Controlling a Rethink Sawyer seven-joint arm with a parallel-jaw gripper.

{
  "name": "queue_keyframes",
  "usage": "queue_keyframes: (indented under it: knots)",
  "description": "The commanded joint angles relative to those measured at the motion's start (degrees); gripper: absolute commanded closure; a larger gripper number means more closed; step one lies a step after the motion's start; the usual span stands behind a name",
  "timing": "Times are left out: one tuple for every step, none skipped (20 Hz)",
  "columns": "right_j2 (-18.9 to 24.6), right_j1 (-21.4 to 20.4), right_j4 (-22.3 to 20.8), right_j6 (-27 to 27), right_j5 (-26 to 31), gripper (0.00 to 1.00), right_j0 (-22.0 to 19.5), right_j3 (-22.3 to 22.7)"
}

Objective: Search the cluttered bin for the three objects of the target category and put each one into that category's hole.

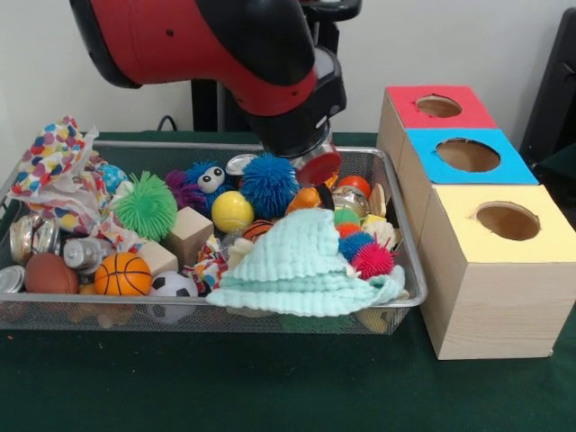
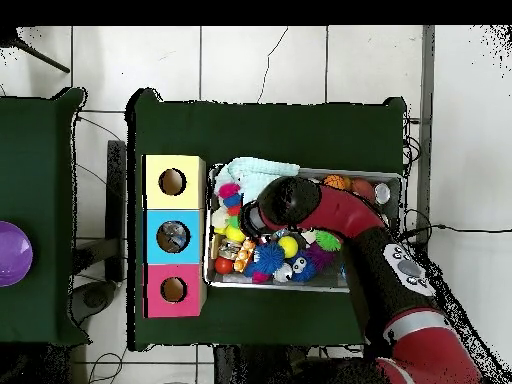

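The wire mesh bin [image 1: 90, 302] is full of toys and also shows in the overhead view [image 2: 300, 288]. My arm reaches down over its far right part. The gripper [image 1: 317, 165] is low among the toys beside a blue spiky ball [image 1: 270, 184], and the wrist hides its working end. In the overhead view the gripper [image 2: 252, 218] is at the bin's end nearest the boxes. A clear glossy plastic piece [image 1: 353, 200] seems to lie among orange balls just right of it. Something greyish and glossy shows inside the blue box's hole [image 2: 172, 237].
Red [image 1: 438, 106], blue [image 1: 468, 155] and yellow [image 1: 508, 220] topped boxes stand right of the bin. A mint cloth [image 1: 301, 265] covers the front right toys. A dotted cloth [image 1: 56, 162] and metal cans [image 1: 31, 236] lie at the left, near a basketball [image 1: 122, 274].
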Motion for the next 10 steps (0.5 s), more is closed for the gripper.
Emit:
queue_keyframes:
  knots:
    - [-1.81, 0.48, -8.43, -4.96, -5.11, 0.00, 5.32, -2.97]
    - [-2.95, 0.60, -10.52, -4.29, -6.63, 0.00, 6.48, -4.19]
    - [-4.09, 0.71, -12.60, -3.62, -8.15, 0.00, 7.63, -5.40]
    - [-4.82, 0.76, -13.95, -3.05, -8.95, 0.00, 8.36, -6.10]
    - [-5.56, 0.81, -15.30, -2.48, -9.75, 0.00, 9.09, -6.81]
    - [-6.23, 0.19, -16.02, -1.55, -9.68, 0.00, 10.04, -7.01]
    - [-6.26, -0.25, -15.86, -1.10, -9.48, 0.00, 10.23, -6.64]
    - [-6.31, -1.15, -15.75, -0.97, -8.76, 0.00, 10.68, -6.26]
    - [-6.36, -2.05, -15.64, -0.84, -8.03, 0.00, 11.13, -5.87]
    - [-6.14, -2.77, -15.37, -1.05, -7.31, 0.00, 11.40, -5.67]
